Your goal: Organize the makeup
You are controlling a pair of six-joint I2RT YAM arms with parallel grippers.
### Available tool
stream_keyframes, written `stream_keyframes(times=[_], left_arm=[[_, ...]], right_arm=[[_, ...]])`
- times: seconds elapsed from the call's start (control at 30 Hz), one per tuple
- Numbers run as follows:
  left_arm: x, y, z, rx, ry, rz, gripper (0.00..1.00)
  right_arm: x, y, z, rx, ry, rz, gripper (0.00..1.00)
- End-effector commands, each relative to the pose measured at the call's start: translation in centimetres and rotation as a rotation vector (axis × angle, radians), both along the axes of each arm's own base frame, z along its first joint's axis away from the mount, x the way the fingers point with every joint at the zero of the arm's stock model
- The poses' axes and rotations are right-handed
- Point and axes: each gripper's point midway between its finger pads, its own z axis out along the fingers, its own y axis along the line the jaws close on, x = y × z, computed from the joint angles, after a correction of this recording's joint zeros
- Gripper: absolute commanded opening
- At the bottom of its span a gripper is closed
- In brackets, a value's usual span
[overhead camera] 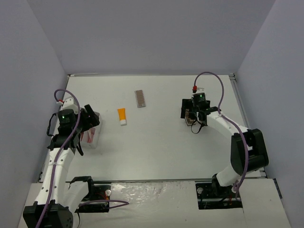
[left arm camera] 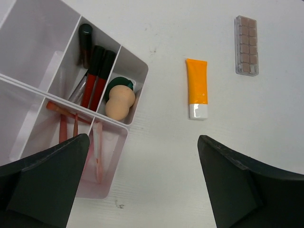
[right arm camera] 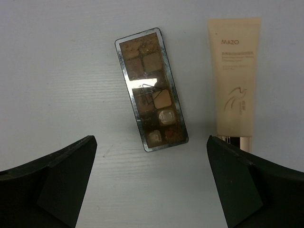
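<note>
My left gripper (left arm camera: 143, 159) is open above the right edge of the white compartment box (left arm camera: 137, 71), with nothing between its fingers. In the box lie dark-red sticks (left arm camera: 93, 76), a dark green disc (left arm camera: 124, 82), a beige sponge (left arm camera: 118, 101) and pink sticks (left arm camera: 97, 148). On the table are an orange tube with a white cap (left arm camera: 197, 88) and a brown palette (left arm camera: 247, 45). My right gripper (right arm camera: 151, 159) is open above the near end of the second brown palette (right arm camera: 151, 90), with the beige tube (right arm camera: 233, 76) to its right.
The box (overhead camera: 92, 133) sits at the table's left edge, under my left gripper (overhead camera: 88, 118). The orange tube (overhead camera: 122, 115) and first palette (overhead camera: 139, 98) lie mid-table. My right gripper (overhead camera: 192, 110) reaches to the back right. Grey walls stand on three sides.
</note>
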Motion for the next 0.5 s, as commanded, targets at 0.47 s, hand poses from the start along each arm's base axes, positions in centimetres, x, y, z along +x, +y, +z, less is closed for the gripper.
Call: stream_keyframes(times=[0.47], left_arm=[[1.0, -2.0, 4.1, -0.070, -0.097, -0.088, 0.97]], right_arm=[[2.3, 0.8, -6.6, -0.052, 0.167, 0.084, 0.86]])
